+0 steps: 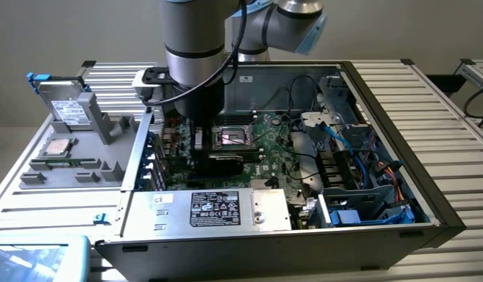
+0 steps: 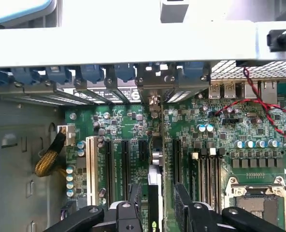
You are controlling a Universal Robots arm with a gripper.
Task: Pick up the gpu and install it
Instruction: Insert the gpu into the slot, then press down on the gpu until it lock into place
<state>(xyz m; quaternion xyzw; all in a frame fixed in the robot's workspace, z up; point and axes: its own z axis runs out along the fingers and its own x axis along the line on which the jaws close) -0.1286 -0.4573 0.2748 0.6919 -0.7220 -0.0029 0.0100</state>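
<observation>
On the exterior view's left you have the grey parts holder [image 1: 77, 158], sitting beside the open computer case [image 1: 398, 194] on the slatted tabletop [image 1: 453, 111]. A silver drive with a white label [image 1: 67, 108] stands upright at the holder's far end, and a square processor chip [image 1: 55, 147] lies flat nearer its middle.

Moving right, your arm [image 1: 193, 53] comes down into the case over the motherboard [image 1: 277, 155]. The end effector [image 1: 201, 150] hangs just above the expansion slots, next to the empty processor socket [image 1: 234, 138].

In the wrist view, the gpu [image 2: 155, 188] stands on edge, running from between the fingers toward the silver bracket [image 2: 155, 89] at the rear wall of the case. It sits in line with one of the long black slots [image 2: 125, 169] on the green board; whether it is fully seated you cannot tell from here. Your end effector [image 2: 157, 212] is spread, with a dark finger [image 2: 134, 200] on one side of the card and the other finger on the far side; a gap shows between the card and at least one of them, so the card is not clamped.

Further toward the exterior view's right you see the grey power supply [image 1: 214, 208] along the near edge, then a bundle of blue and red cables [image 1: 375, 170] by the drive bays.
</observation>
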